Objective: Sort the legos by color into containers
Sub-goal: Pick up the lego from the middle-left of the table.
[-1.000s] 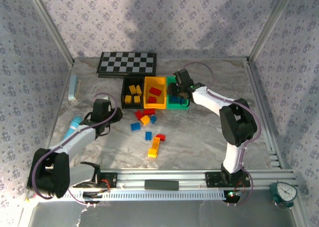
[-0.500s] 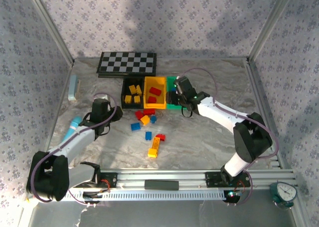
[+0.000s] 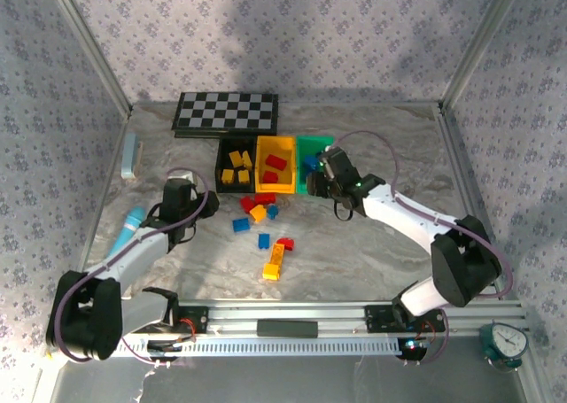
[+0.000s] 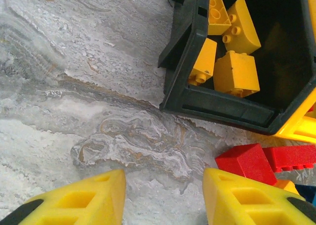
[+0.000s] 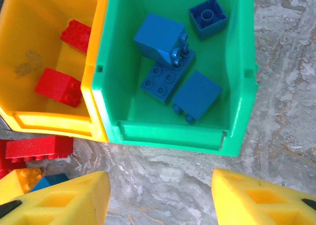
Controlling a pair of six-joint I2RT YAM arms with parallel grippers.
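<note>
Three containers stand side by side: a black bin holding yellow legos, a yellow bin with two red legos, and a green bin with several blue legos. Loose legos lie in front of them: red, yellow, blue, blue and a long yellow one. My left gripper is open over bare table, left of a red lego. My right gripper is open and empty, just in front of the green bin's near wall.
A checkerboard lies behind the bins. A pale blue object rests by the left wall, and a cyan pen-like thing lies under the left arm. Metal rails frame the table.
My right gripper has drawn back from above the green bin to the table in front of it, its arm swinging right. The left arm has barely moved.
</note>
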